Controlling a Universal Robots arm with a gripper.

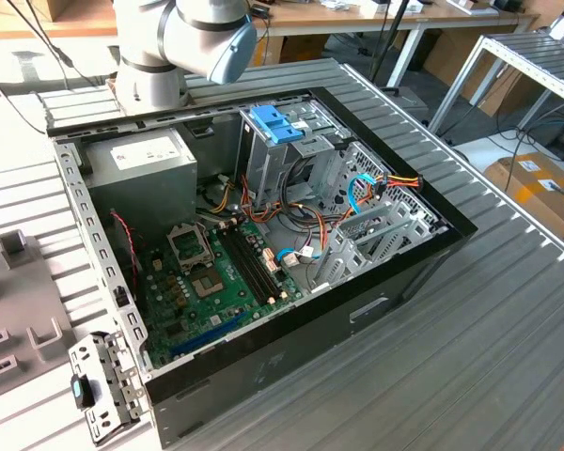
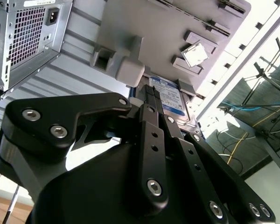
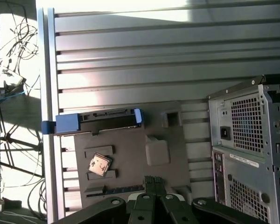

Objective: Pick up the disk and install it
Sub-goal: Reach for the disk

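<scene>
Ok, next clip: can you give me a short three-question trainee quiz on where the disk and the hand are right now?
1. True or false: the disk already sits inside the computer case.
2. The disk is held at the edge of: A) the grey fixture plate; B) the motherboard; C) the power supply.
3. In the second wrist view, which object does the hand point toward?

Key: 1 false, it is outside the case; 2 A; 3 the disk.

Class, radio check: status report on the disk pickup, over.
Gripper shut, empty, over grey plate. Disk sits at plate's edge, untouched. Nothing between them.
</scene>
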